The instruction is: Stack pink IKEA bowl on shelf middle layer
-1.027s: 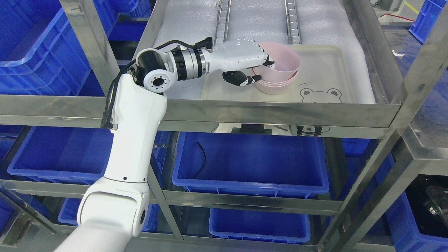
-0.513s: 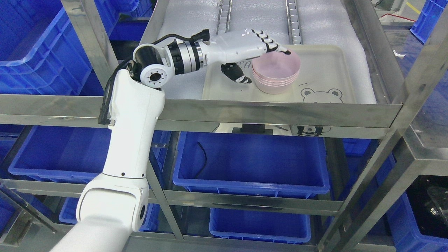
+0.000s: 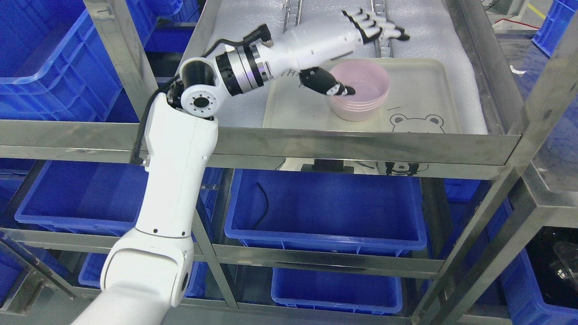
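Note:
A stack of pink bowls (image 3: 361, 92) sits nested on a cream tray (image 3: 420, 97) on the shelf's upper steel layer. My left hand (image 3: 368, 56) is above and behind the stack, raised off it, with the fingers (image 3: 379, 28) spread straight and the thumb (image 3: 332, 85) hanging over the top bowl's left rim. The hand holds nothing. The right arm is not in view.
The tray lies on white foam padding (image 3: 325, 22) and carries a bear drawing (image 3: 415, 123). A steel front rail (image 3: 352, 144) edges the layer. Blue bins (image 3: 325, 207) fill the layers below and the left side. A steel post (image 3: 510, 198) slants at the right.
The hand let go of the top pink bowl, which settled level onto the stack. The fingers opened and the hand lifted up and back from the bowls.

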{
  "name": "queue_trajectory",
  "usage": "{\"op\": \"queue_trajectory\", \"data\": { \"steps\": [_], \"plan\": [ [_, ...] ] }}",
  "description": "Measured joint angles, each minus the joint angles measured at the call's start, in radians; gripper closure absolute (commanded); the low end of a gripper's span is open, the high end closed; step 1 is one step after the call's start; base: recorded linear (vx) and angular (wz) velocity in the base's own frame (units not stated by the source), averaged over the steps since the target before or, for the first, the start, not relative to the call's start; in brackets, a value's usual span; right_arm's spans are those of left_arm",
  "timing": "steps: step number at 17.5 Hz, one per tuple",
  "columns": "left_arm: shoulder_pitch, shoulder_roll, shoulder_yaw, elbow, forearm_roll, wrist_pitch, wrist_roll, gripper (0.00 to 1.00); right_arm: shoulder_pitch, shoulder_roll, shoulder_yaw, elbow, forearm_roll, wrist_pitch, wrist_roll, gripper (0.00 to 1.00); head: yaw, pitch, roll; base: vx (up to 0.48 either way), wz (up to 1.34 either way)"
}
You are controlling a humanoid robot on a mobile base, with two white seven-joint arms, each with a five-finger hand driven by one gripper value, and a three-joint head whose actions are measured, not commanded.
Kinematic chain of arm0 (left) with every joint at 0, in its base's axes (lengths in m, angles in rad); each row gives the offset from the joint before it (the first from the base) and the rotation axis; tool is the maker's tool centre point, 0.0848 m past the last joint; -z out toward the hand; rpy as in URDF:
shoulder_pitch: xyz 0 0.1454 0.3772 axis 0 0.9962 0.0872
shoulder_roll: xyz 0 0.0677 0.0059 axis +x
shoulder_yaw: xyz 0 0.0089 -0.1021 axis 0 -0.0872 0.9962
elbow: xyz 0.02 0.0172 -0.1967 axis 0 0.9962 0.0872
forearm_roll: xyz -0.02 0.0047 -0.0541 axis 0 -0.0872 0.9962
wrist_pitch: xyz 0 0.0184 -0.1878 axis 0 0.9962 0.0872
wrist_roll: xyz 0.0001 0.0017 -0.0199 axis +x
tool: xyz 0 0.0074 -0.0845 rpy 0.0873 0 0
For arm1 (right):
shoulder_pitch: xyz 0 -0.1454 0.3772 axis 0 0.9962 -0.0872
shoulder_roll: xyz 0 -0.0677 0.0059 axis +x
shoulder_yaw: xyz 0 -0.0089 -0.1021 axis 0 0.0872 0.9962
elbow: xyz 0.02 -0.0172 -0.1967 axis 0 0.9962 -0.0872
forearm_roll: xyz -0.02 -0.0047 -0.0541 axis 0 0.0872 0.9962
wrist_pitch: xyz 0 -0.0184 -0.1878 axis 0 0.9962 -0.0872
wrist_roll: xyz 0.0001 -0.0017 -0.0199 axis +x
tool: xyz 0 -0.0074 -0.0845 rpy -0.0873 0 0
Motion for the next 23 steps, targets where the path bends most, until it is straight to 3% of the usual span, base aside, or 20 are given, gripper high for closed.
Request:
{"op": "queue_trajectory", "data": {
  "steps": [5, 8, 9, 13, 19, 23],
  "plan": [
    [0.239, 0.0, -0.136, -0.077, 0.031, 0.0, -0.003, 0.09, 0.0, 0.0, 0.0, 0.0, 0.0, 0.0, 0.0, 0.0, 0.0, 0.0, 0.0, 0.001, -0.01],
    [0.419, 0.0, -0.184, -0.111, 0.041, 0.002, 0.161, 0.07, 0.0, 0.0, 0.0, 0.0, 0.0, 0.0, 0.001, 0.0, 0.0, 0.0, 0.0, 0.004, 0.02],
    [0.507, 0.001, -0.198, -0.113, 0.038, -0.001, 0.074, 0.07, 0.0, 0.0, 0.0, 0.0, 0.0, 0.0, 0.002, 0.0, 0.0, 0.001, 0.0, 0.034, 0.02],
    [0.757, 0.0, -0.199, -0.114, 0.076, -0.001, 0.017, 0.08, 0.0, 0.0, 0.0, 0.0, 0.0, 0.003, 0.001, 0.0, 0.0, 0.001, 0.0, -0.016, -0.04],
    [0.911, 0.0, -0.141, -0.07, 0.221, -0.001, 0.028, 0.07, 0.0, 0.0, 0.0, 0.0, 0.0, 0.003, -0.001, 0.0, 0.0, 0.001, 0.0, -0.015, 0.01],
    [0.948, 0.0, -0.091, -0.052, 0.358, -0.001, 0.215, 0.05, 0.0, 0.0, 0.0, 0.0, 0.0, 0.001, -0.004, 0.0, 0.0, 0.001, 0.0, 0.0, 0.0]
  ]
}}
